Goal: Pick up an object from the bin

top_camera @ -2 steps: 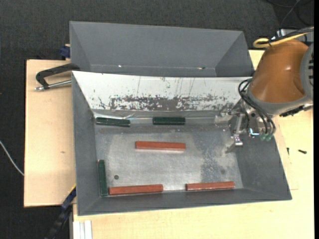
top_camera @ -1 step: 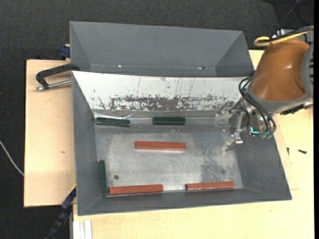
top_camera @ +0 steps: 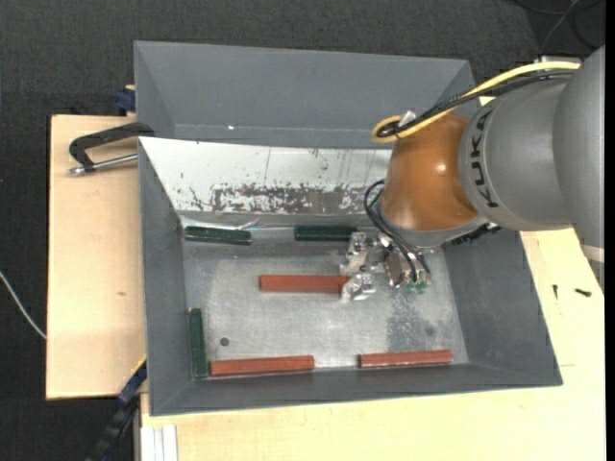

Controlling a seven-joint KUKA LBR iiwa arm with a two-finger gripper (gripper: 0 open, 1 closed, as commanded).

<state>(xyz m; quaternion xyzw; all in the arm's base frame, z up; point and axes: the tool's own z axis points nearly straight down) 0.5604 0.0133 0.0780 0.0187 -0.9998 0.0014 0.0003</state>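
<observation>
So the gripper [top_camera: 359, 275] is down near the floor of the grey bin [top_camera: 161, 286], right at the right-hand end of the middle red-brown bar [top_camera: 296, 283], the flat one lying crosswise in the centre. From this angle the metal of the gripper head overlaps that end of the bar. I honestly can't tell how far open the jaws are or whether they've got anything between them. It could be around the bar's tip, or it could be just beside it.

My take on doing this step well: that middle bar looks like the obvious pick, since it lies flat, on its own, well apart from everything else. It's long and thin, so I'd guess it droops or swings if pinched at the very end. I'd want the grip further in towards its middle, closing across the narrow width rather than along the length. Get low, nearly onto the floor, then close, then lift straight up.

Not much in the way. The back green bar [top_camera: 324, 230] sits near, against the back wall, and the far green bar [top_camera: 218, 234] is further left along it. The left green bar [top_camera: 196, 342] runs along the left wall. The front-left red-brown bar [top_camera: 261, 364] and front-right red-brown bar [top_camera: 405, 358] hug the front wall.
</observation>
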